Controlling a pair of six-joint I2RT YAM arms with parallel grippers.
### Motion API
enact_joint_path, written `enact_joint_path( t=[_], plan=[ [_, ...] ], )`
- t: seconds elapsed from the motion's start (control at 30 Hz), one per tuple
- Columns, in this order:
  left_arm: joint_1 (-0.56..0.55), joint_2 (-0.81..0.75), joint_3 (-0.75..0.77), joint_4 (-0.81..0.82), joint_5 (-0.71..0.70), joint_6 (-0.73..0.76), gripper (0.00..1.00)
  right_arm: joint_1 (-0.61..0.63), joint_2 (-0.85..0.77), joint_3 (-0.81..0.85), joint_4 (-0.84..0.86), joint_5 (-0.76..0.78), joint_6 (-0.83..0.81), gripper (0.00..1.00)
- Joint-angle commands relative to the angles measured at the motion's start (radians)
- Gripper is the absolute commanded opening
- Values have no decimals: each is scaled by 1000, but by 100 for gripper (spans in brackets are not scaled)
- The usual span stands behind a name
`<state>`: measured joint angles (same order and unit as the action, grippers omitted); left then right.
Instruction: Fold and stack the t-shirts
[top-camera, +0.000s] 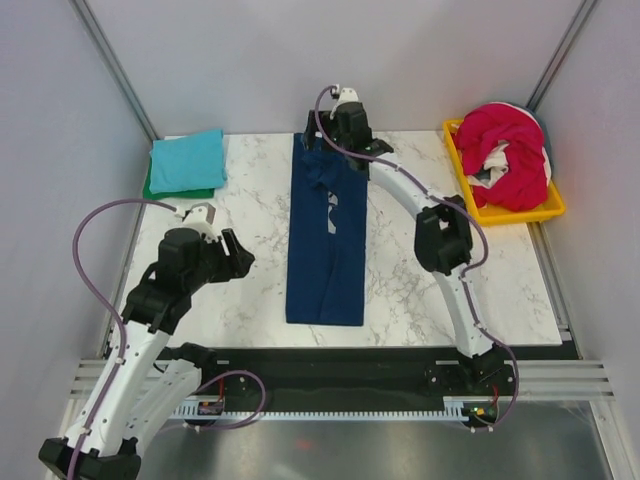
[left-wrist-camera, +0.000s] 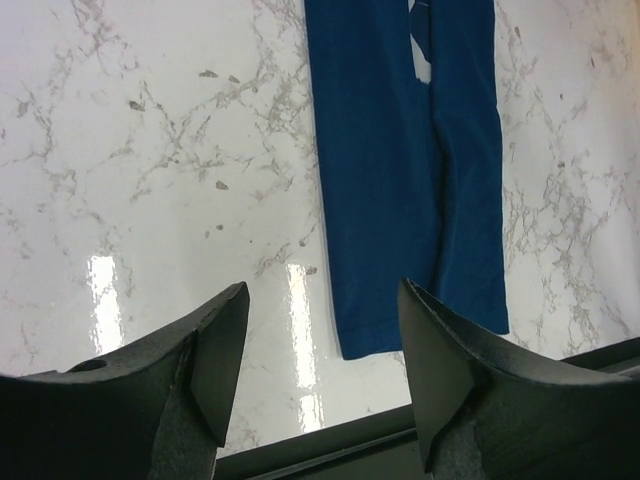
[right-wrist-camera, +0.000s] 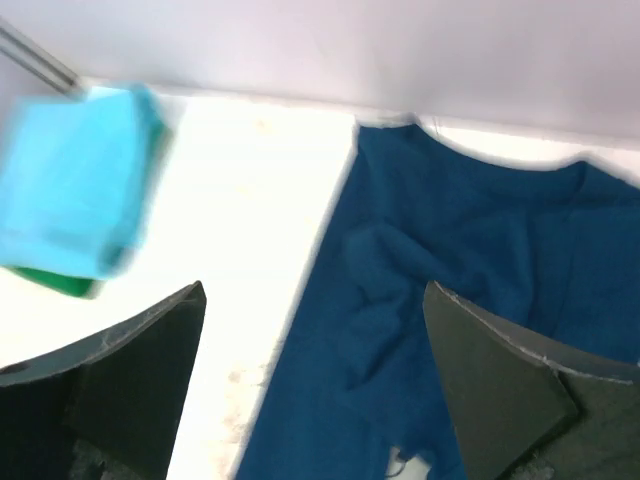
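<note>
I'm moving the right gripper (right-wrist-camera: 312, 300), jaws wide, quickly away from the collar (right-wrist-camera: 480, 170) of the navy tee (top-camera: 327, 235), towards the hem. The left gripper (left-wrist-camera: 322, 290), open less wide, is hovering beside the hem (left-wrist-camera: 420, 330).

Navy blue t-shirt (top-camera: 325, 250): folded lengthwise into a long, narrow strip. It lies flat at the centre of the table (top-camera: 250, 250), long axis running near to far. The collar end is far and slightly rumpled; the hem is near. A small pale print (top-camera: 331, 213) shows about midway along it.

Teal t-shirt (top-camera: 188, 160): folded to a compact rectangle at the far left, stacked on the green t-shirt (top-camera: 152, 188), of which only the left and near edges show.

Magenta-red t-shirt (top-camera: 510, 135): unfolded, bunched in the yellow tray (top-camera: 520, 212) at the far right and tangled with the white t-shirt (top-camera: 497, 157), which shows in patches.
</note>
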<state>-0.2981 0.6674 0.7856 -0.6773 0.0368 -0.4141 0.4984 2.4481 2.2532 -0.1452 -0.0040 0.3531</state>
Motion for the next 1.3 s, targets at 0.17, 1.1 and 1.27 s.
enact_joint_path(
  t=[0.17, 1.1, 1.27],
  plan=[
    [-7, 132, -103, 148, 167, -155, 67, 9, -766, -710, -10, 24, 122, 97],
    [-194, 328, -384, 351, 193, -319, 59, 427, -1218, -1773, -5, 7, 615, 72],
    [-217, 340, -402, 349, 181, -331, 57, 427, -1166, -1796, 50, 12, 623, 65]
  ],
)
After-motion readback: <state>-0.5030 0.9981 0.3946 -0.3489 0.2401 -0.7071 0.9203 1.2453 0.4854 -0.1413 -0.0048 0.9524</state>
